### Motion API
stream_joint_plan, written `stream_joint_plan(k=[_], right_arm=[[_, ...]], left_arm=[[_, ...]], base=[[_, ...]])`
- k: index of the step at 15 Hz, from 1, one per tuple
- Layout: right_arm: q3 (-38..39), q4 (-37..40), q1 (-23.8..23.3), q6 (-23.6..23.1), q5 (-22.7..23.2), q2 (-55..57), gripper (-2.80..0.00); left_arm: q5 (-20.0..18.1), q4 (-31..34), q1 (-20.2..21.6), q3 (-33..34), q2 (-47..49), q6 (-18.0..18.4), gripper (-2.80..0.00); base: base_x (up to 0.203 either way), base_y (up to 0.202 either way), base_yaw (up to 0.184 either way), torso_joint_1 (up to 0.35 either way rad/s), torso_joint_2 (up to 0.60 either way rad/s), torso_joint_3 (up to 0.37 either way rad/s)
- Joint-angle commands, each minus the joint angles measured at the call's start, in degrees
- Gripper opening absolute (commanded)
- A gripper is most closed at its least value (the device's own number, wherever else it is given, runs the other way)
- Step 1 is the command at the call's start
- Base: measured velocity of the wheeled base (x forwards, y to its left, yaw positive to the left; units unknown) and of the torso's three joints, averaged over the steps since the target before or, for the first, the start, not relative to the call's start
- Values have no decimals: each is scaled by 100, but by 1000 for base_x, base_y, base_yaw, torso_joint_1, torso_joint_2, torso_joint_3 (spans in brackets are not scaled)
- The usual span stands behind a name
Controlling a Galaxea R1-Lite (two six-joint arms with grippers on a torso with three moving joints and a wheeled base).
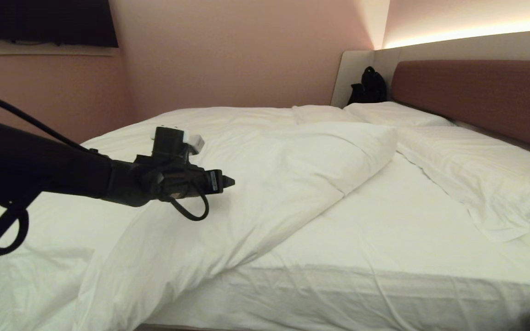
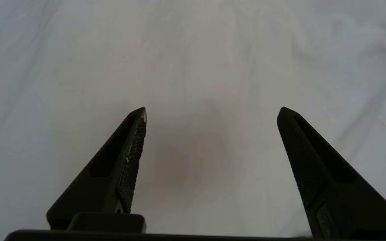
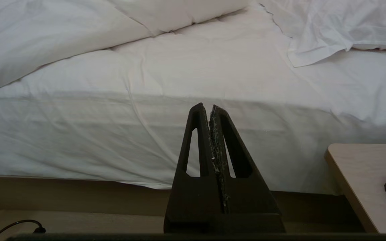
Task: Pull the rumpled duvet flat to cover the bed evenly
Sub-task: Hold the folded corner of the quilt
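near the bed's (image 1: 384, 257) front edge, right gripper (image 3: 210, 106) parked low, fingers pressed together on nothing; above the duvet (image 1: 256, 184), left gripper (image 1: 230, 181) spread wide, empty; duvet rumpled across the bed's left part, bare sheet beside; farther, pillows (image 1: 472, 170) against the headboard (image 1: 476, 96)

No text can be read; a small label on the left tool (image 1: 228, 182) seems illegible

duvet (image 1: 246, 184) on left of bed (image 1: 384, 257), pillows (image 1: 476, 170) right by headboard (image 1: 481, 99)
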Motion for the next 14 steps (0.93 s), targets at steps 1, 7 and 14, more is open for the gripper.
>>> stream_joint_plan(k=[1, 7, 14], right_arm=[[0, 2, -2, 7, 1, -1, -280], [0, 2, -2, 7, 1, -1, -280], [-8, 2, -2, 6, 1, -1, -280]], left_arm=[[170, -12, -127, -209, 385, 9, 0], [767, 12, -211, -464, 902, 291, 0], [946, 73, -241, -745, 1720, 318, 0]], base=[[0, 0, 0, 0, 0, 0], [0, 0, 0, 0, 0, 0], [0, 0, 0, 0, 0, 0]])
